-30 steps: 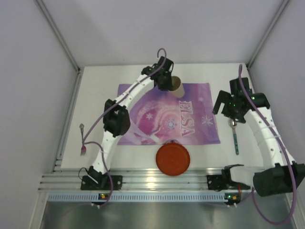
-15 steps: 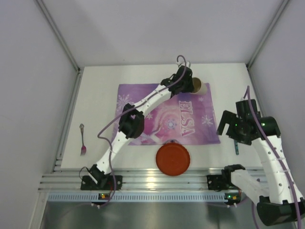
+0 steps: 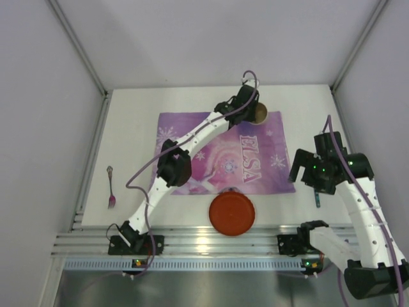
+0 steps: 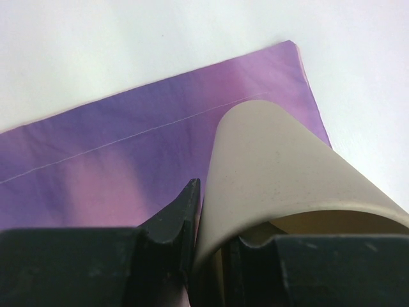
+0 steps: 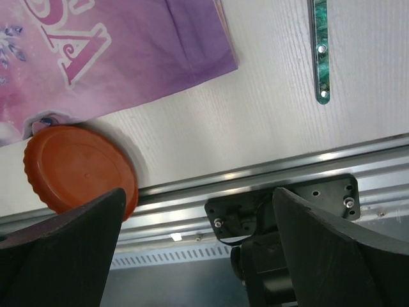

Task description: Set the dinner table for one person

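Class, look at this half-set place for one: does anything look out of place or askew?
Yes. The orange plate sits mostly off the placemat rather than centred on it, down by the near rail of the dinner table. The fork lies alone far to the left, well apart from the mat.

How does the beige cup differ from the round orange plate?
The beige cup is tall and hollow; the round orange plate is a flat disc. The cup is held at its rim by the left pincer, at a far corner of the purple placemat; the plate lies free on the white table. Both are plain-coloured tableware.
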You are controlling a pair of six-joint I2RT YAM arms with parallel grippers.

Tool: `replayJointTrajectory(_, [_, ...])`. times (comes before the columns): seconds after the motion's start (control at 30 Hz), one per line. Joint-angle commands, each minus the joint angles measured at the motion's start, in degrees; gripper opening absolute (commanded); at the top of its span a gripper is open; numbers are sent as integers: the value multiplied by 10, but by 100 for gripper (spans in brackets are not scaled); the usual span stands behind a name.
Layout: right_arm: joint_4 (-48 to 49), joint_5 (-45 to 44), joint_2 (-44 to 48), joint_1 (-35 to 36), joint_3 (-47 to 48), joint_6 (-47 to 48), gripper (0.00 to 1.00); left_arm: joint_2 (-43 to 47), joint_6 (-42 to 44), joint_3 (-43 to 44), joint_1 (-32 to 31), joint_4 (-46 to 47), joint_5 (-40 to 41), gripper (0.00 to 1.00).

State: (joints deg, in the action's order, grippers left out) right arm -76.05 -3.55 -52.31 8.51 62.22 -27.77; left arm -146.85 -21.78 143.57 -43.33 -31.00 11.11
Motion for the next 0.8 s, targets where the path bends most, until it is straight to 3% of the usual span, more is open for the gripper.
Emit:
replayJointTrajectory(0.0, [18, 18, -1, 5, -5, 12, 99, 67, 33, 32, 1, -22, -20, 22])
replayJointTrajectory(0.2, [27, 23, 4, 5, -21, 19, 99, 63, 42, 48, 0, -59, -52, 32])
replayJointTrajectory(0.47, [32, 29, 20, 5, -33, 21, 99, 82, 52, 50, 6, -126, -53, 31])
replayJointTrajectory(0.63, [34, 32, 17, 5, -33, 22, 99, 82, 32, 49, 6, -115, -49, 31])
replayJointTrajectory(0.77, [35, 31, 20, 5, -35, 20, 99, 108, 2, 27, 11, -60, -69, 38])
